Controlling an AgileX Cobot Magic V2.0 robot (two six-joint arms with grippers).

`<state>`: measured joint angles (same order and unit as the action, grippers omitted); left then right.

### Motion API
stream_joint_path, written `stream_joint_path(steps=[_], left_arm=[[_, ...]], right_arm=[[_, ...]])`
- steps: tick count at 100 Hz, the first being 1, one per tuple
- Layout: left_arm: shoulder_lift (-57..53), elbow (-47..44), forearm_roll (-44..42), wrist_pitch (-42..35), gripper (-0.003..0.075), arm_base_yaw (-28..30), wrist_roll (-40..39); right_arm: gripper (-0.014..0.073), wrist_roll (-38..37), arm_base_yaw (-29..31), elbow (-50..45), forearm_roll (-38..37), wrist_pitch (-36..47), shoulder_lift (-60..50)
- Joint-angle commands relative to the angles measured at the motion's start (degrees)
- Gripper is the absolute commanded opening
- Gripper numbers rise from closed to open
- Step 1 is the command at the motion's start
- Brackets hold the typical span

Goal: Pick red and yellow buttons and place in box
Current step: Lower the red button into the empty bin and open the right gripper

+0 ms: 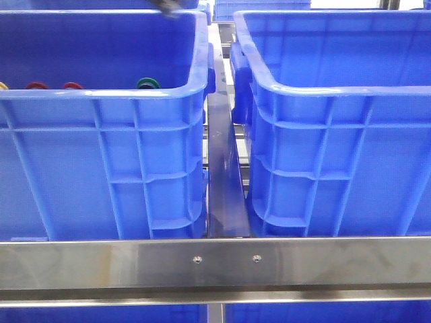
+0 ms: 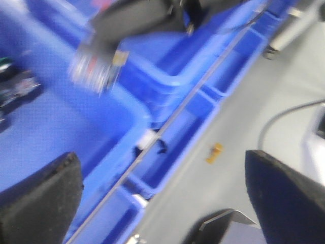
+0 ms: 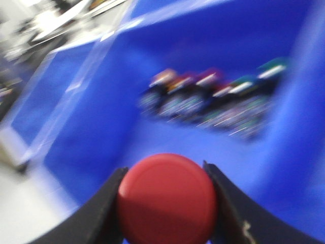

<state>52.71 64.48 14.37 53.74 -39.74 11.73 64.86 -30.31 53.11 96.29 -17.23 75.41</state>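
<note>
My right gripper (image 3: 165,170) is shut on a red button (image 3: 166,203), a smooth round cap held between both fingers above a blue crate floor. Behind it a blurred row of buttons (image 3: 213,96) with red, orange and green caps lies along the crate wall. In the front view, a yellow cap (image 1: 3,85), two red caps (image 1: 37,85) and a green cap (image 1: 148,83) peek over the left crate's rim (image 1: 101,94). The box (image 1: 337,94) stands to its right; I see nothing inside it. My left gripper (image 2: 161,173) is open and holds nothing, above a crate edge and grey floor.
A steel rail (image 1: 215,262) crosses in front of both crates, with a narrow gap (image 1: 222,168) between them. A dark piece of an arm (image 1: 165,7) shows at the front view's top edge. The left wrist view shows the other arm (image 2: 137,20), blurred, more blue crates and a small orange scrap (image 2: 215,152).
</note>
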Motion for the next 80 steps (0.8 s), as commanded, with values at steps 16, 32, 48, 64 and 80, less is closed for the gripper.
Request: stream_joint_path(steps=[16,32,48,64,80], left_arm=[[-2.87,0.23,-6.23,-9.23,0.061,-0.19,-9.6],[-5.67,-4.0,-16.95,-14.96,0.061,-0.19,-22.98],[-8.4,-8.45,-35.06,-15.44,0.061,-0.19,-40.59],[-10.66,-10.61,-49.38,-11.72,0.061,-0.19,-51.85],[-11.0,-10.65,-53.68,-7.73,0.061,-0.19,-53.29]], right_arm=[[0.0026,10.42,8.04,2.01,2.18,15.55,-1.55],[0.0026,16.52,12.7,2.01,2.18,25.07,-1.13],[0.0026,18.93,17.33,2.01,2.11,25.7,1.76],[0.0026,18.93,21.27,3.3,2.11,25.71,7.71],[0.0026,18.93,23.96,6.48,2.11,25.61,13.66]])
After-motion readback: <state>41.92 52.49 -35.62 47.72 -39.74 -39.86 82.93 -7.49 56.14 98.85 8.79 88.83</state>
